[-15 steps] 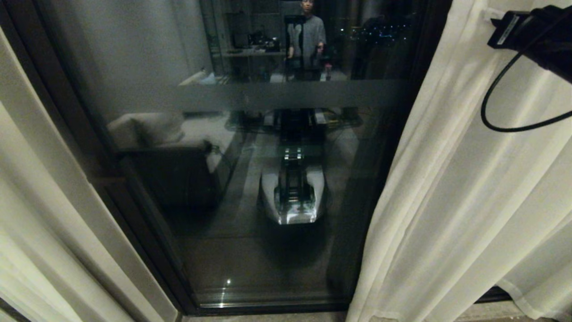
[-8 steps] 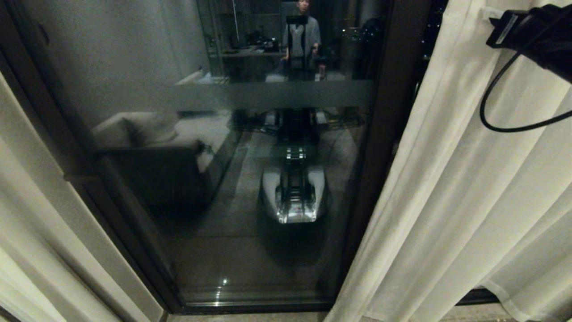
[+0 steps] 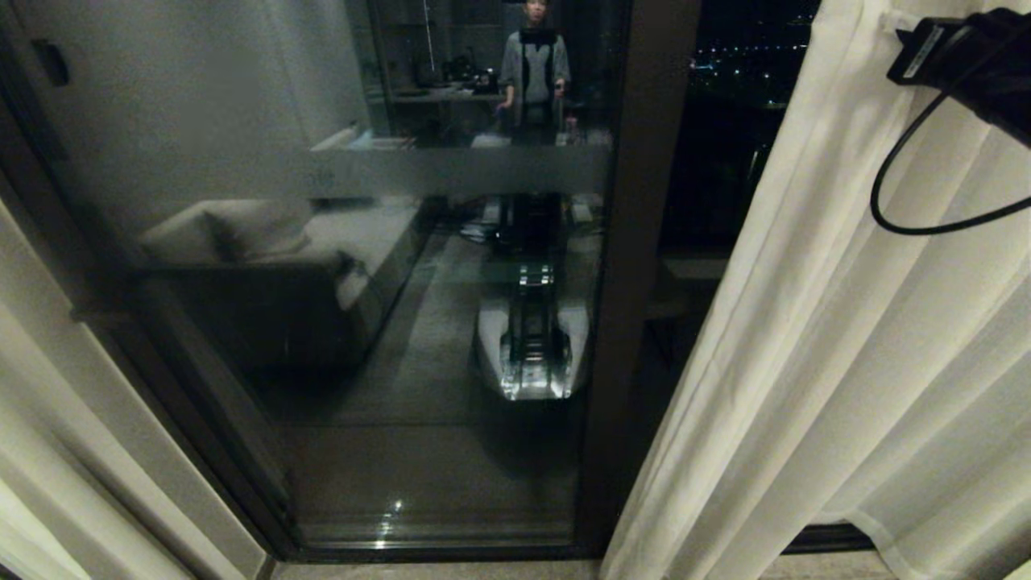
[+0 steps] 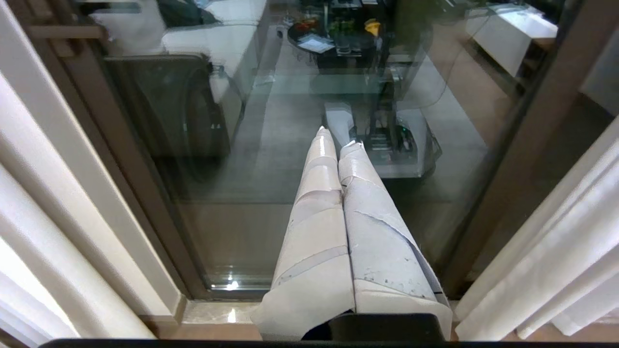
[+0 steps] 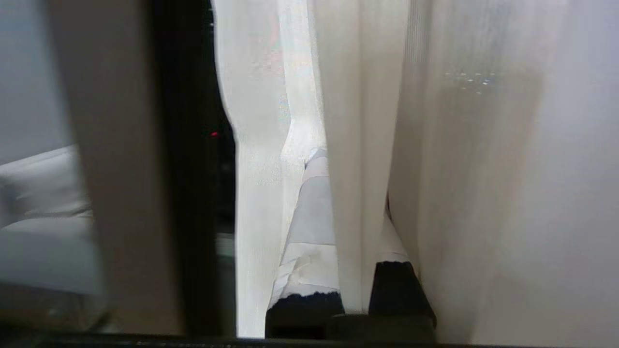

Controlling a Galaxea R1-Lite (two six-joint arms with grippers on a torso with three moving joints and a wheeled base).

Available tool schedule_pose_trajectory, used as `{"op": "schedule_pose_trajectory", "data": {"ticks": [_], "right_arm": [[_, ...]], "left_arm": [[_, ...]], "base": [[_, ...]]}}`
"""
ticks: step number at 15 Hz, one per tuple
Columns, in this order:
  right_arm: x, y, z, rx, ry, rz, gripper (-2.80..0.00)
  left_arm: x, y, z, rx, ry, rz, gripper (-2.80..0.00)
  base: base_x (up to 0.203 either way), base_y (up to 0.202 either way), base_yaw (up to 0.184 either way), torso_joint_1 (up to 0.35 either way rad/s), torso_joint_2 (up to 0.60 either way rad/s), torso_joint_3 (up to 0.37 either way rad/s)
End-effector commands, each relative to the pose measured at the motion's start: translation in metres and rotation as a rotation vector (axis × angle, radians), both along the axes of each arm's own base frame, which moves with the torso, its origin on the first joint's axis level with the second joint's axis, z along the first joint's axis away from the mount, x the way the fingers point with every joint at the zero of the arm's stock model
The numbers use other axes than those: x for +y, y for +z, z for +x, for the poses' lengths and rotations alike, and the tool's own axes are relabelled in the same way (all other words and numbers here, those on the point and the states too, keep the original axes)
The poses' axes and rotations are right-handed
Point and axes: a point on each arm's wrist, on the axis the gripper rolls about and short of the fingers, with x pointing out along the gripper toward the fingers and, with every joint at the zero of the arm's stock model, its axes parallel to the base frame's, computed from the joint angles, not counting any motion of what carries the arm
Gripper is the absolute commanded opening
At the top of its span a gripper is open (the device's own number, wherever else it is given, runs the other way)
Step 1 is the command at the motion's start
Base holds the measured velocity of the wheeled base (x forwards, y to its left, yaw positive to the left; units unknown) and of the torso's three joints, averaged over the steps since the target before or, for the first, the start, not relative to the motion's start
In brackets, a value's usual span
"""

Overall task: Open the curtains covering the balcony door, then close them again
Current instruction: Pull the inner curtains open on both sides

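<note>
While the right gripper sits high at the robot's right, its taped fingers are clenched on a vertical pleat of the right-hand cream woven curtain panel, the fold running between them lengthwise (fabric hides part of one finger). That panel's long axis is vertical; its hemmed inner edge lies just beyond the dark-framed glass balcony door, which stands mostly uncovered. The left cream panel is bunched at the far left. Judgement: the coming move is sideways along the door, with the cloth trailing below the grip. The right arm is the nearer one. The left gripper, pressed together and empty, points at the glass, well apart from either panel.
</note>
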Motion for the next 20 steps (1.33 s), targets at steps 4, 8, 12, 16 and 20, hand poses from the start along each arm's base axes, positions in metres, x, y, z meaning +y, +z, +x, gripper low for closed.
{"op": "schedule_pose_trajectory", "data": {"ticks": [4,8,12,16,20], "right_arm": [[-0.020,-0.005,0.003,0.006,-0.056,0.000,-2.80],[-0.029,-0.004,0.002,0.002,-0.084,-0.002,-2.80],[-0.037,-0.005,0.001,0.001,-0.106,0.000,-2.80],[-0.041,-0.005,0.000,0.001,-0.115,0.000,-2.80],[-0.045,-0.005,-0.001,0.001,-0.126,0.000,-2.80]], "left_arm": [[0.000,0.000,0.000,-0.001,0.001,-0.001,-2.80],[0.000,0.000,0.000,-0.001,-0.001,-0.001,-2.80],[0.000,0.000,0.000,-0.001,-0.001,-0.001,-2.80],[0.000,0.000,0.000,-0.001,-0.001,-0.001,-2.80],[0.000,0.000,0.000,-0.001,0.000,-0.002,-2.80]], "base": [[0.000,-0.189,0.002,0.004,0.00,0.002],[0.000,-0.191,0.001,0.004,0.00,0.005],[0.000,-0.190,0.002,0.001,0.00,0.002],[0.000,-0.191,0.001,0.004,0.00,0.003],[0.000,-0.188,0.002,0.000,0.00,0.004]]}}
